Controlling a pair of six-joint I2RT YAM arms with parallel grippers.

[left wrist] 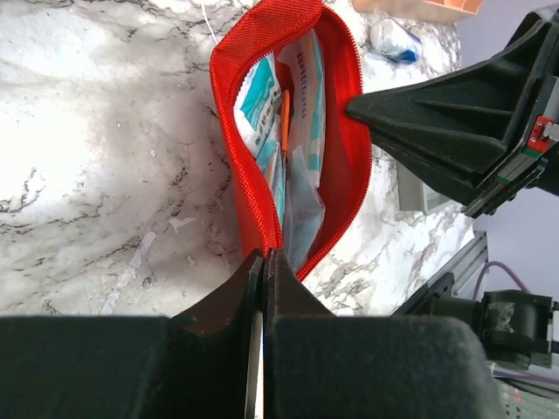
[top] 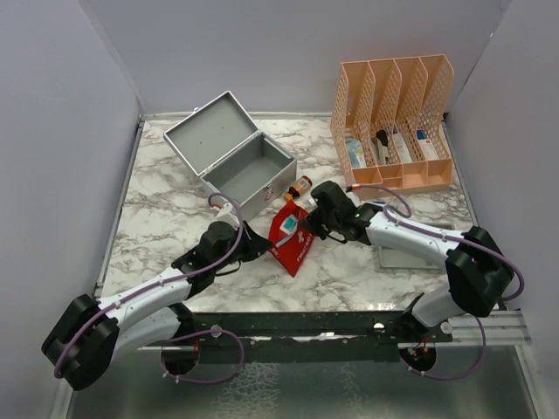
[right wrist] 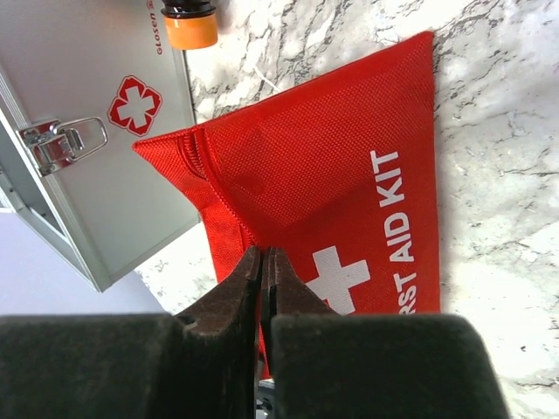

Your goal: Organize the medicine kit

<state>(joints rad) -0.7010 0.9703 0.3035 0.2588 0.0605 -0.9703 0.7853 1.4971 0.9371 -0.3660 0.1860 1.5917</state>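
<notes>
One marble surface (top: 166, 218) carries one medicine kit (top: 249, 170) at 11 o'clock, its hinged lid standing open, and one orange mesh file organizer (top: 393, 96) with four slots at 1 o'clock. One shallow grey tray (top: 406, 257) lies at 4 o'clock, partly under the right arm. One red first-aid pouch (top: 293, 240) sits at centre, mouth open, packets showing. Two pairs grip it: the left jaws and the right jaws are each pinched together on its fabric. One orange-capped bottle (top: 300, 186) lies just beside the kit's front wall.
</notes>
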